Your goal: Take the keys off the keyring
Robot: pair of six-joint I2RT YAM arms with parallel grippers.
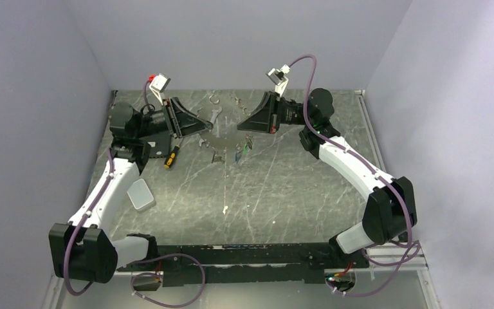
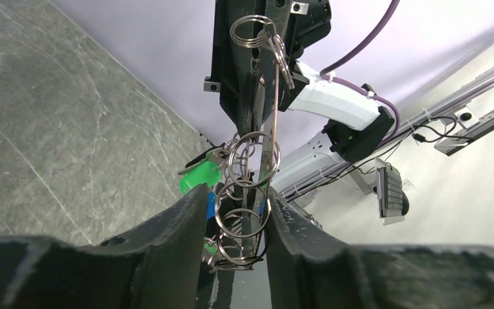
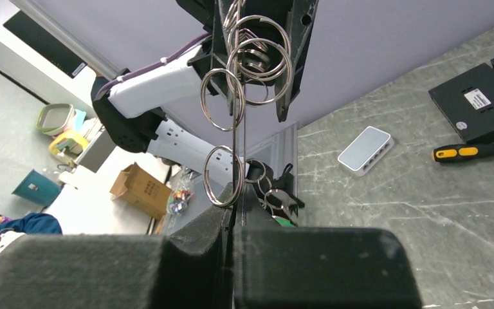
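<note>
Left wrist: 1 green key (image 2: 201, 177), 1 blue key (image 2: 211, 205), 1 keyring (image 2: 274, 109)

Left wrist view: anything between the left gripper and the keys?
Nothing foreign. The left gripper straddles the bunch: the green key sits at the gap's edge, but small silver rings fill the gap, so the jaws may pinch rings rather than a key.

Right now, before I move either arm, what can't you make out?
Left wrist view: the left end effector's finger hides the keys beyond one green, one blue head; whether it grips the keyring is unclear.
Top view: keyring and keys too small.
Right wrist view: right end effector's fingers hide most keys.
</note>
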